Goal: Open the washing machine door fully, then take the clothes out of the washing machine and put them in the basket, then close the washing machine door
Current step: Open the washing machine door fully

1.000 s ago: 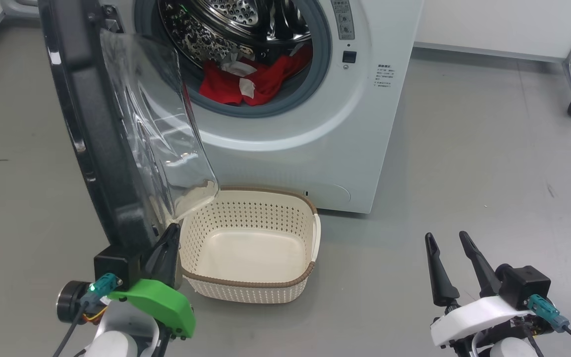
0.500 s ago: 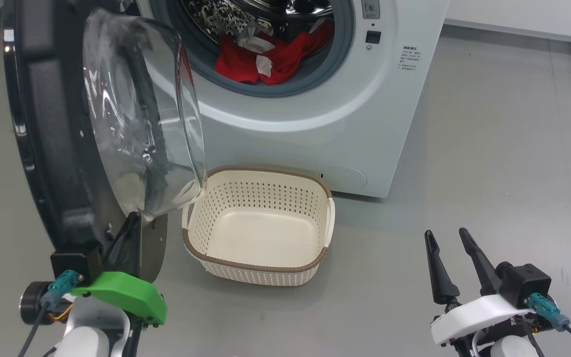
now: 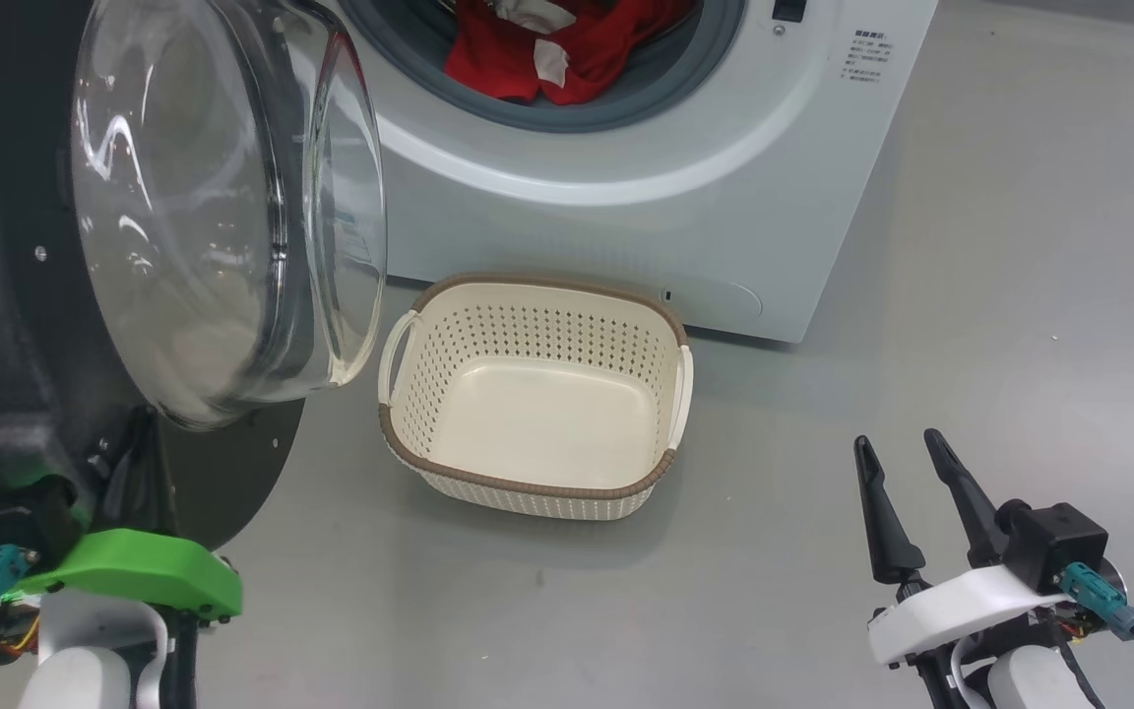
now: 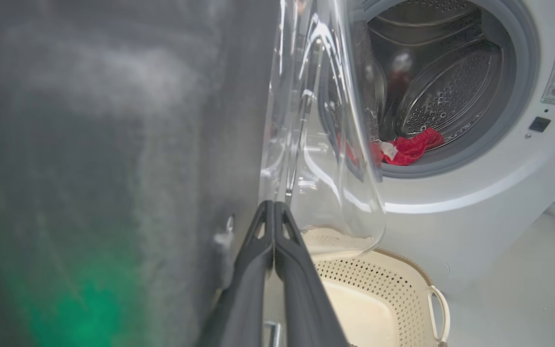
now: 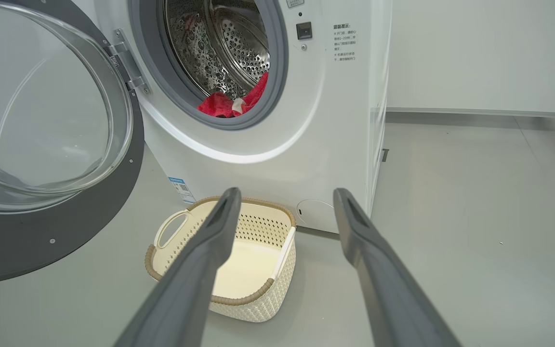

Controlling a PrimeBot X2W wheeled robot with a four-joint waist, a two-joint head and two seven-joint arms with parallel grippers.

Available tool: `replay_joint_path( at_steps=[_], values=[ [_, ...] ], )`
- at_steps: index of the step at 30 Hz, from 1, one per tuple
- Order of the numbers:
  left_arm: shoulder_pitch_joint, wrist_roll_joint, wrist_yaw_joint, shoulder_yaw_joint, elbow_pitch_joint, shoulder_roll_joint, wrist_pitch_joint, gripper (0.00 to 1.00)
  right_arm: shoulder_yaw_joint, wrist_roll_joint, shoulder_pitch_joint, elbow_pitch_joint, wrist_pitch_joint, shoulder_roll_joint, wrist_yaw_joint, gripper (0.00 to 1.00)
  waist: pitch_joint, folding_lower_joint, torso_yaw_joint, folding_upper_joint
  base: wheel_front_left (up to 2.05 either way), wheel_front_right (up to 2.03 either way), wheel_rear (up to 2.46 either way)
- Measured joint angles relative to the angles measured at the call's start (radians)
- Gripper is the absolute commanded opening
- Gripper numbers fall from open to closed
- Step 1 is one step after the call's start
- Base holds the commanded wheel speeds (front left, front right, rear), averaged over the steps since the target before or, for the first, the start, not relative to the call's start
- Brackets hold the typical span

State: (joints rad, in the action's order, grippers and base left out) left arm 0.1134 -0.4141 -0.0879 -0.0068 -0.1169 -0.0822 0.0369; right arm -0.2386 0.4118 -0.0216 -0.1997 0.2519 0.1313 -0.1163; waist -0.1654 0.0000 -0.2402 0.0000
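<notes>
while the left gripper [image 4: 273, 206] sits closed beside the round glossy door [image 3: 6, 325], right gripper [image 3: 898, 440] splayed, empty

washing machine door [image 3: 154, 246] swung out beside basket [image 3: 528, 487], drum mouth [image 5: 215, 62] unobstructed

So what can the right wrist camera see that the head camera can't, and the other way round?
Right wrist view adds: the hinge of the washing machine door, the steel drum above the clothes, and a blue label low on the washing machine.
Head view adds: the left tool, shut, down by the door's lower part, with its green cover.
Both: the open door, the red clothes, the empty basket on the floor, and the open right tool.
</notes>
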Motion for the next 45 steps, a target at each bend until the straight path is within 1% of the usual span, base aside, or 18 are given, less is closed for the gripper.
replay_joint_path(
  at_steps=[13,27,32,36,45],
  values=[
    [0.016,-0.078,-0.013,0.170,-0.005,-0.036,0.027,0.00,-0.005,-0.010,-0.037,0.010,0.000,0.032,-0.005,1.00,-0.074,0.0000,-0.016,0.0000,0.00,0.00,0.00],
    [0.093,-0.125,-0.013,0.267,-0.068,-0.098,0.035,0.00,-0.015,-0.019,-0.076,0.028,-0.006,0.069,-0.006,1.00,-0.155,0.0000,-0.016,0.0000,0.00,0.00,0.00],
    [0.122,-0.141,-0.013,0.308,-0.094,-0.137,0.036,0.00,-0.009,-0.019,-0.078,0.028,-0.006,0.086,-0.006,1.00,-0.177,0.0000,-0.013,0.0000,0.00,0.00,0.00],
    [0.139,-0.151,-0.013,0.318,-0.111,-0.159,0.036,0.00,-0.005,-0.019,-0.079,0.029,-0.006,0.090,-0.006,1.00,-0.189,0.0000,-0.013,0.0000,0.00,0.00,0.00],
    [0.163,-0.151,-0.012,0.293,-0.169,-0.156,0.050,0.00,-0.007,-0.018,-0.095,0.018,-0.006,0.090,-0.006,1.00,-0.188,0.0000,-0.017,0.0000,0.00,0.00,0.00]
  ],
)
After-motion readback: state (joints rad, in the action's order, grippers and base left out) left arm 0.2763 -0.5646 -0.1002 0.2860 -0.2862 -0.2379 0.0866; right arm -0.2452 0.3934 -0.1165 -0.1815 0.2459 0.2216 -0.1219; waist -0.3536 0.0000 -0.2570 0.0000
